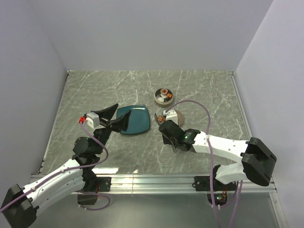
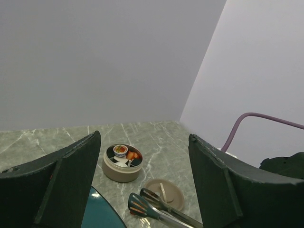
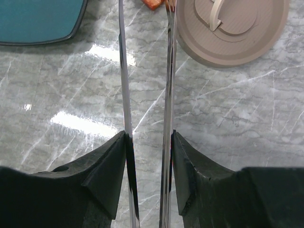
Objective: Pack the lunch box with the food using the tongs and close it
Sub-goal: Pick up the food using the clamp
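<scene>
Evidently the step in hand is ferrying one more bit of food: the right gripper [image 3: 149,137] has its jaws partly closed on the shafts of the tongs [image 2: 140,205]. It squeezes the two thin arms toward each other, with a slim gap left between them. At their far tips sits an orange-red piece [image 3: 152,4] on the worktop [image 1: 95,90], just beside the tan lid [image 3: 232,33]. Whether the tips truly pinch it or merely flank it I cannot tell, since it lies at the very edge of the wrist view. To do this well, I judge the squeeze should tighten only enough to trap the piece. The tongs should then rise straight before swinging toward the lunch box [image 2: 121,175], which stands open a little beyond the lid and already holds several pieces of food [image 2: 127,154]. Release should come low over the tin, so the piece does not bounce out. The lid lies knob-up, close along the path, and a dragging tip could shove it. The teal plate [image 1: 137,121] lies on the other side and looks bare. The left gripper [image 1: 116,117] hovers over the plate's near edge with its jaws wide and holding nothing, clear of the route. The right arm's purple cable [image 1: 190,102] arcs above the worktop near the tin and may brush it.
</scene>
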Controlling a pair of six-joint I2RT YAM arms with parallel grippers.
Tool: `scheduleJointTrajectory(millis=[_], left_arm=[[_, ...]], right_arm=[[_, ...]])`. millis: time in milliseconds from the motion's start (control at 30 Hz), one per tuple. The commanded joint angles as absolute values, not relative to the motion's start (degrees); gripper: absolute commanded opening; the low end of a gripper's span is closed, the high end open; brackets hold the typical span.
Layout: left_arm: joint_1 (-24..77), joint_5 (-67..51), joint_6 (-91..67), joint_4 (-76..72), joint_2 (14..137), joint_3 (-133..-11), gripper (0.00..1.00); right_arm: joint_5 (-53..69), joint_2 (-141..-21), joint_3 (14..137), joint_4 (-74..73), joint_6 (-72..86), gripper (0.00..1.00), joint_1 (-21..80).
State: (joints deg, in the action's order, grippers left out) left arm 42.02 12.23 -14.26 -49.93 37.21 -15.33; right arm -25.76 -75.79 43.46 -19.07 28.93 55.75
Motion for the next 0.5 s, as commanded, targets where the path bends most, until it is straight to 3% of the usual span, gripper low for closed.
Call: scheduleJointTrajectory(millis=[0, 467], left_arm=[[41.75, 10.90, -14.15, -52.30, 36.30, -15.38, 0.81], [41.75, 10.46, -14.33, -52.65, 36.03, -15.12, 0.81]], right_arm=[[-27.77, -75.14, 43.68, -18.72, 29.79, 0.49, 56.16], [-31.38, -72.51, 42.98, -18.72, 31.11, 0.49, 56.87]])
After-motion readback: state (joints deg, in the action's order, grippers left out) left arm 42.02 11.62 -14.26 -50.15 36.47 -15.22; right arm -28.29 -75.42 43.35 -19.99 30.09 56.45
